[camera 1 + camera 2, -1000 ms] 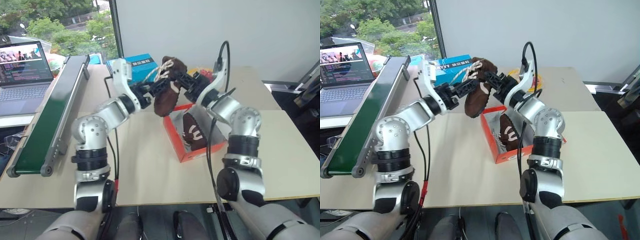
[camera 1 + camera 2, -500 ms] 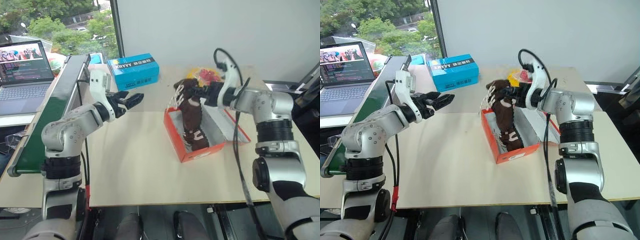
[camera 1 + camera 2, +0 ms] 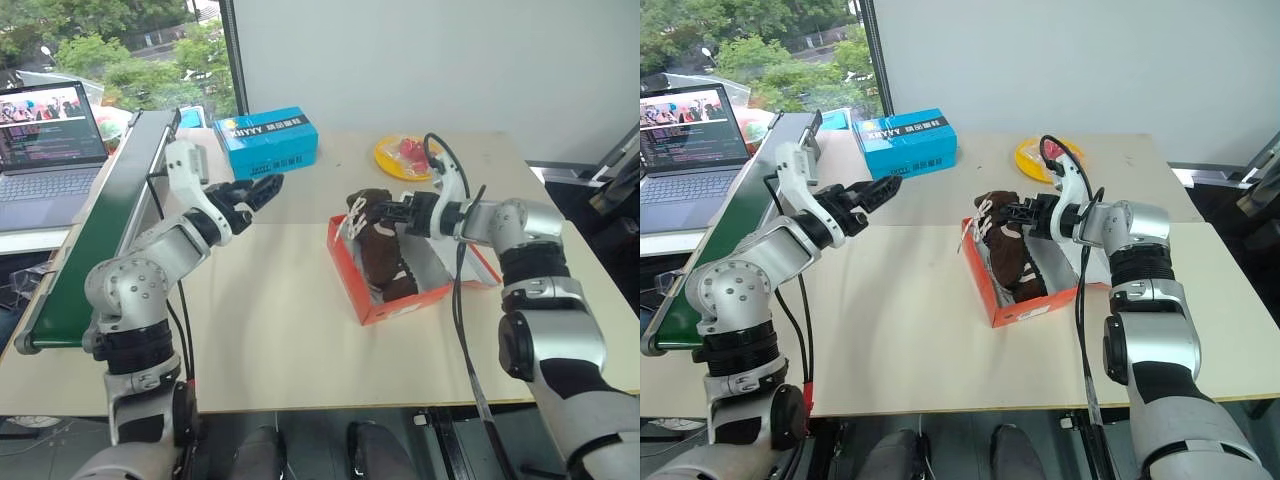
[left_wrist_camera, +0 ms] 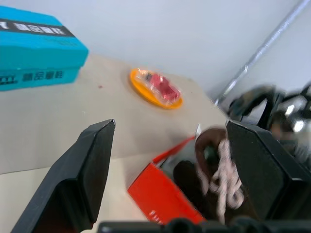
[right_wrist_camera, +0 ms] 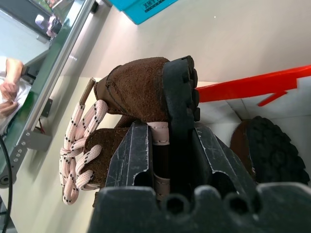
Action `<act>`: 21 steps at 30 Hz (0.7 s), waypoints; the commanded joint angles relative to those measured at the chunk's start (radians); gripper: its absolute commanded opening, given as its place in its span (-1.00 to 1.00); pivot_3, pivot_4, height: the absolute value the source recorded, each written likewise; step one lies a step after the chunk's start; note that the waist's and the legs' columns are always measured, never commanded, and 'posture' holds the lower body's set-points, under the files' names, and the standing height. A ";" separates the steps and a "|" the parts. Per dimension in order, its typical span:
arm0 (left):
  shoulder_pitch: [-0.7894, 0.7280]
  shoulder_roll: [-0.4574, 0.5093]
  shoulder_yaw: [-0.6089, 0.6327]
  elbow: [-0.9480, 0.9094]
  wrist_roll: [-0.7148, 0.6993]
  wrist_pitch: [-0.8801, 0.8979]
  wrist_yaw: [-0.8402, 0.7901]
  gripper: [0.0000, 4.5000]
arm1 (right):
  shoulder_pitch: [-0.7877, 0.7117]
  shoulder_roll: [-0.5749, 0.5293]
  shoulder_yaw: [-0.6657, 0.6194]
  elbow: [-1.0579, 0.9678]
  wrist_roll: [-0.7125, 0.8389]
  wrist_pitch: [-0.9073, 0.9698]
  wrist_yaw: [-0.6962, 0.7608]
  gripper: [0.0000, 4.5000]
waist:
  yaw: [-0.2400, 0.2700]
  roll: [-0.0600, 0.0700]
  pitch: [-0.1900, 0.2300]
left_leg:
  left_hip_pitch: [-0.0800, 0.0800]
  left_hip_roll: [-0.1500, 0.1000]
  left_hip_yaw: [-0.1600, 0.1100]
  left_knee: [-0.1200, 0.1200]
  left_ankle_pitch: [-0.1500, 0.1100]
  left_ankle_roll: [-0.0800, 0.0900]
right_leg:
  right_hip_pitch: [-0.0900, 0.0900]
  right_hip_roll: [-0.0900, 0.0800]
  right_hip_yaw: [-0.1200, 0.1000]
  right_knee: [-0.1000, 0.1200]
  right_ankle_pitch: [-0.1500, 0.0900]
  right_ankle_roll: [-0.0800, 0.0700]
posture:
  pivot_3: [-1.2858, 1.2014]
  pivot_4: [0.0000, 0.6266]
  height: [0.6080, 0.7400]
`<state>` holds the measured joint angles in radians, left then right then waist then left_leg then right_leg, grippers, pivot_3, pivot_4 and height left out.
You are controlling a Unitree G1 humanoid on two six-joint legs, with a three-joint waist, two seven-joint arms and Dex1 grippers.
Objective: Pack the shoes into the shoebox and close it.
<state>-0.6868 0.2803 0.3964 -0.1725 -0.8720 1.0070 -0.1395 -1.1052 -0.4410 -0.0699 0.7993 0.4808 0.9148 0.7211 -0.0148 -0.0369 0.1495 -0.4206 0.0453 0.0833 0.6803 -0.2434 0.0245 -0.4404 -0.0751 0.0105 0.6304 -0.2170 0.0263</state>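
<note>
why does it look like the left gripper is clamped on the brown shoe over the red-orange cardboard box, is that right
Not quite: the right gripper is clamped on the brown lace-up shoe over the red-orange cardboard shoebox. The right eye view shows it; the left gripper hangs open and empty.

Pale table (image 3: pixel 290 320) bears the shoebox (image 3: pixel 352 285); blue box (image 3: pixel 266 141); yellow plate (image 3: pixel 400 158).

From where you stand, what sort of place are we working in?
Probably an office or lab test bench: a pale worktable by a window, an open laptop showing code, and a green conveyor belt alongside.
</note>
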 commanded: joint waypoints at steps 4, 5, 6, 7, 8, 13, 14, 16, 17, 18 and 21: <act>-0.065 -0.015 0.046 -0.009 -0.087 0.005 0.076 0.73 | -0.094 0.041 0.006 0.131 -0.062 -0.073 0.078 -0.75 | 0.000 0.000 0.000 | 0.000 0.000 0.001 0.000 0.000 0.000 | 0.000 0.000 0.000 0.001 0.000 0.000 | 0.03 -0.52 1.00; -0.061 -0.012 0.055 -0.020 -0.100 0.007 0.089 0.73 | -0.100 0.040 0.025 0.140 -0.089 -0.089 0.077 -0.75 | 0.000 0.000 0.000 | 0.000 0.000 0.001 0.000 0.000 -0.001 | 0.000 0.000 0.000 0.002 0.000 0.000 | 0.03 -0.52 1.00; -0.057 -0.010 0.061 -0.028 -0.110 0.008 0.098 0.73 | -0.103 0.039 0.040 0.146 -0.111 -0.102 0.078 -0.75 | 0.000 0.000 0.000 | -0.001 0.000 0.001 0.000 0.000 -0.001 | 0.000 0.000 0.000 0.002 0.000 0.000 | 0.03 -0.52 1.00; -0.052 -0.009 0.062 -0.037 -0.116 0.009 0.108 0.73 | -0.107 0.040 0.052 0.154 -0.130 -0.108 0.080 -0.75 | 0.000 0.000 0.000 | -0.001 0.000 0.001 0.000 0.001 -0.001 | 0.000 0.000 -0.001 0.002 0.000 0.000 | 0.03 -0.52 1.00; -0.046 -0.008 0.061 -0.043 -0.121 0.009 0.116 0.73 | -0.109 0.042 0.063 0.160 -0.146 -0.109 0.085 -0.75 | -0.001 0.000 0.000 | -0.001 0.000 0.001 0.000 0.001 -0.001 | 0.000 0.000 -0.001 0.002 0.001 0.001 | 0.03 -0.52 1.00; -0.009 0.003 0.051 -0.080 -0.138 0.013 0.152 0.73 | -0.090 0.071 0.160 0.191 -0.268 -0.144 0.073 -0.75 | -0.002 0.000 0.000 | -0.001 0.000 0.001 0.000 0.001 -0.002 | 0.000 0.000 0.000 0.002 0.001 0.001 | 0.03 -0.52 1.00; -0.007 0.008 0.051 -0.084 -0.145 0.014 0.156 0.73 | -0.088 0.080 0.165 0.211 -0.278 -0.135 0.077 -0.75 | -0.002 0.000 0.000 | 0.000 0.000 0.001 0.000 0.001 -0.002 | 0.000 0.000 0.000 0.002 0.001 0.001 | 0.03 -0.52 1.00; -0.011 0.016 0.057 -0.080 -0.154 0.012 0.164 0.73 | -0.093 0.091 0.143 0.259 -0.270 -0.102 0.089 -0.75 | -0.001 0.000 0.000 | 0.000 0.000 0.001 0.000 0.001 -0.002 | 0.000 0.000 0.000 0.002 0.001 0.001 | 0.03 -0.52 1.00; -0.013 0.021 0.057 -0.078 -0.153 0.011 0.164 0.73 | -0.095 0.093 0.130 0.284 -0.267 -0.089 0.088 -0.75 | -0.001 0.000 0.000 | 0.000 0.000 0.001 0.000 0.001 -0.002 | 0.001 0.000 0.000 0.002 0.001 0.000 | 0.03 -0.52 1.00; -0.015 0.028 0.053 -0.074 -0.150 0.010 0.164 0.73 | -0.091 0.090 0.136 0.306 -0.277 -0.086 0.094 -0.75 | -0.001 0.000 0.000 | 0.001 0.000 0.001 0.000 0.001 -0.002 | 0.002 0.000 0.000 0.001 0.001 0.000 | 0.03 -0.52 1.00; -0.017 0.039 0.043 -0.066 -0.151 0.008 0.164 0.73 | -0.075 0.083 0.143 0.358 -0.304 -0.080 0.089 -0.75 | 0.000 0.000 0.000 | 0.003 0.000 0.002 -0.001 0.001 -0.002 | 0.004 0.000 0.000 0.001 0.001 0.000 | 0.03 -0.52 1.00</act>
<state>-0.6852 0.3070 0.4453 -0.2052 -1.0055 1.0234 0.0282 -1.2100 -0.3551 0.0543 1.0977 0.2178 0.7936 0.8129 -0.0148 -0.0370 0.1494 -0.4174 0.0449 0.0853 0.6797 -0.2426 0.0227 -0.4363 -0.0751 0.0100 0.6313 -0.2161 0.0267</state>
